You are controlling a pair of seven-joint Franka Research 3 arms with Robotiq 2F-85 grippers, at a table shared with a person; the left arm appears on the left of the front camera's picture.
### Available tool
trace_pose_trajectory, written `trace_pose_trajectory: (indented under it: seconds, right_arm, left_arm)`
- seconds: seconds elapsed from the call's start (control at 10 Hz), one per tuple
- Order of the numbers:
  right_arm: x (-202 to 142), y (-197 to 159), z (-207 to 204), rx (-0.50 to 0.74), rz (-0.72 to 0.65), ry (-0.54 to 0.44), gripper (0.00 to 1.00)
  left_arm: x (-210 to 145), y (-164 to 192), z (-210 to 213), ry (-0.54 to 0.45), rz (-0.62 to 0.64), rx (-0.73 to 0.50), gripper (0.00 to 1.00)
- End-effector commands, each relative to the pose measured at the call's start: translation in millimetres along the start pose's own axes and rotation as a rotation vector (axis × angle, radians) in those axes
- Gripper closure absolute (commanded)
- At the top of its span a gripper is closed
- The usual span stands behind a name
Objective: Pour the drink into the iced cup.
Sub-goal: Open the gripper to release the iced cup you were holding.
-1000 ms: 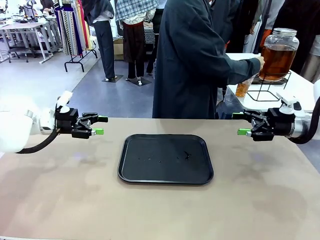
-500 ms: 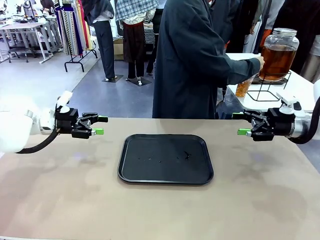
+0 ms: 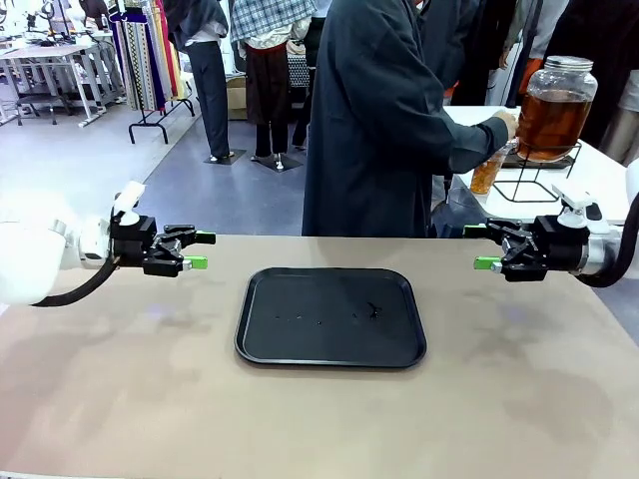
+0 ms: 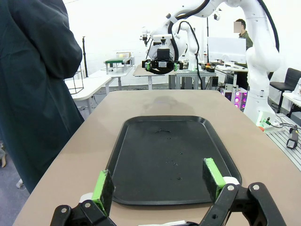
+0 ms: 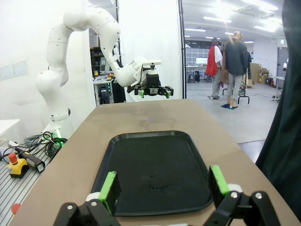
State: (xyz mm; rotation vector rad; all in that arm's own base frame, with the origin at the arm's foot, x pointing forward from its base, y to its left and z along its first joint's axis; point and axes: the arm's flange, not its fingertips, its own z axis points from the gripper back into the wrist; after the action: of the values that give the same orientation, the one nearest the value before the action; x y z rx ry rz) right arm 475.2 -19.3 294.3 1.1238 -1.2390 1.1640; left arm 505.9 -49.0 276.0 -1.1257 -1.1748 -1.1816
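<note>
The drink is amber liquid in a large glass jar (image 3: 554, 108) with a metal lid, standing on a black wire stand on a white side table at the back right. A person in a dark coat has a hand (image 3: 506, 124) at the jar's front. Just below that hand is a clear cup (image 3: 486, 176) holding amber liquid, partly hidden by the sleeve. My left gripper (image 3: 202, 250) (image 4: 158, 181) hovers open over the table's left side, holding nothing. My right gripper (image 3: 479, 247) (image 5: 163, 183) hovers open on the right, also holding nothing. Both point at the tray.
A black tray (image 3: 329, 329) (image 4: 169, 160) (image 5: 155, 165) lies in the middle of the tan table between the grippers, carrying only a few small specks. The person stands at the far edge, turned toward the side table. Clothes racks and other people are farther back.
The person's hand and sleeve at the jar have shifted slightly to the left. Both arms have stayed still with their jaws open.
</note>
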Motion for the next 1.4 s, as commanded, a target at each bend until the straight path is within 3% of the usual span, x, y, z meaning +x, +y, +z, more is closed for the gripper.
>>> trace_pose_trajectory:
  seconds: [0.0,1.3]
  right_arm:
    - [4.0,0.3,-1.9,0.001,0.008,0.0,0.0]
    - [4.0,0.3,-1.9,0.001,0.008,0.0,0.0]
  left_arm:
    - [1.7,-1.4,0.4,0.0,-0.002,0.002,0.0]
    - [1.7,-1.4,0.4,0.0,-0.002,0.002,0.0]
